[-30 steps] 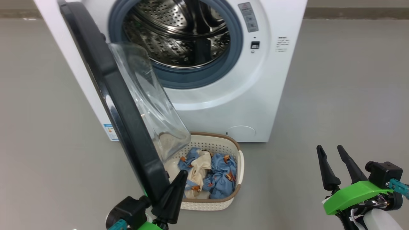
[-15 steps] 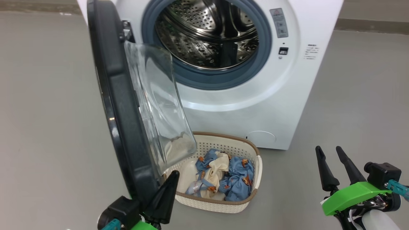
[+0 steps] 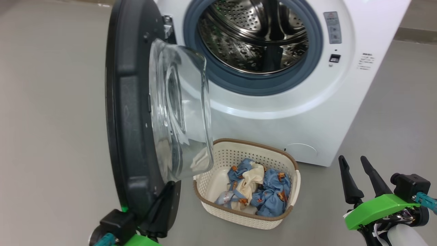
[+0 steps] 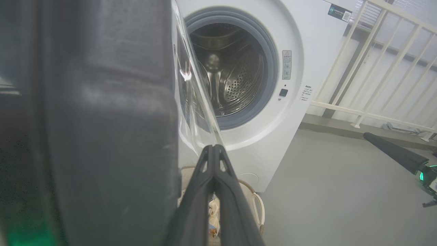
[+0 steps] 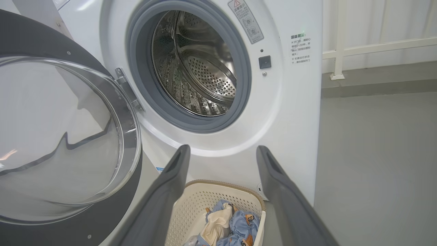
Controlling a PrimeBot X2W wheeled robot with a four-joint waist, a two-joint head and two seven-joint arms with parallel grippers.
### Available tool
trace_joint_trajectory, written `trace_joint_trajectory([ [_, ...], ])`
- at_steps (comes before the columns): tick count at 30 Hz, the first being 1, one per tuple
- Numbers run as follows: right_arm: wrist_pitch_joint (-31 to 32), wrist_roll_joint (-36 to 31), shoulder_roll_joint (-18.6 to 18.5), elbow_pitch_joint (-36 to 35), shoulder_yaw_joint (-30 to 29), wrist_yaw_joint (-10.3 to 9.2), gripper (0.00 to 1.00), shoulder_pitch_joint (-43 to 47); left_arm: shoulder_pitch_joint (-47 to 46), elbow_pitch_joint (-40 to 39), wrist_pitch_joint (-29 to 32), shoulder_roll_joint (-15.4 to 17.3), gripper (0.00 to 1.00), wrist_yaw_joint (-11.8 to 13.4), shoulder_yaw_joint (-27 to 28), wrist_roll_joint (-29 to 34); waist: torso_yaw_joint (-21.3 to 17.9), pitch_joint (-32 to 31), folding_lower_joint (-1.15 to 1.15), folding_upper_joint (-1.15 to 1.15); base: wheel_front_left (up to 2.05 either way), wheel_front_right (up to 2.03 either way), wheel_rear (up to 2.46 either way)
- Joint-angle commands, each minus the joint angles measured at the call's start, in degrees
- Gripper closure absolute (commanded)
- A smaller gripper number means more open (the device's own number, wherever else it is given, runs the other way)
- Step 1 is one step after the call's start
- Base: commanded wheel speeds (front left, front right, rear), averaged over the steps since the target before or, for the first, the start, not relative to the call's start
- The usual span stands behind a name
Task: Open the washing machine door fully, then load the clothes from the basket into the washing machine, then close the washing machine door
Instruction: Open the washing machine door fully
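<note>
By washer [image 3: 341,112] front: door [image 3: 129,119] open, clothes [image 3: 269,191] in basket [image 3: 239,213].

left arm: we hold our left gripper [image 3: 169,188] at 7 o'clock of the head view, jaws pressed together, tips aimed at 1 o'clock | right arm: our right gripper [image 3: 352,160] sits at 4 o'clock, jaws spread wide and empty, tips aimed at 11 o'clock

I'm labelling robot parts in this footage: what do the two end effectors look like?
The left end effector and right end effector each have two long, tapered black fingers on a bright green mount, with a black block and teal fitting.
</note>
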Motion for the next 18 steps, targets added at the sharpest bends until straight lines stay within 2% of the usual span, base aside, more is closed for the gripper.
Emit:
trace_joint_trajectory([
  [1, -0.71, 0.06, -0.34, -1.29, 1.03, 0.33, 0.0, -0.12, -0.9, -1.62, -0.07, 1.38, 1.0, 1.12, 3.15, -0.59, 1.2, 0.01, -0.01, 0.0, 0.0, 0.0, 0.0],
  [18, -0.71, -0.03, 0.33, -1.25, 1.23, 0.33, 0.0, -0.58, -3.27, 0.18, 2.82, 7.47, 1.0, 3.32, 10.7, -3.82, 4.28, 1.35, -0.01, 0.0, 0.0, 0.0, 0.0],
])
